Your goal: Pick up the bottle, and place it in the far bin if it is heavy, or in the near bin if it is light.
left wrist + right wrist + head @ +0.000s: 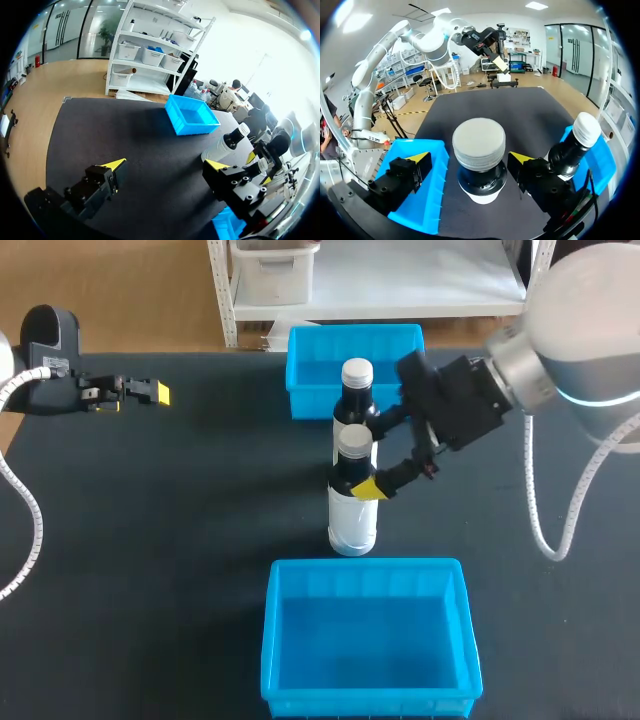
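Two dark bottles with white caps and white labels stand upright mid-table. The near bottle has my right gripper open around its neck, and a gap shows on each side of it. The far bottle stands just behind it, beside one finger. The far blue bin sits behind the bottles. The near blue bin sits in front of them. My left gripper is open over the table's left side with nothing between its fingers.
The black table is bare to the left of the bottles and bins. Both bins hold nothing. The two bottles stand close together, with one right finger between them. The right arm's cable hangs over the table's right side.
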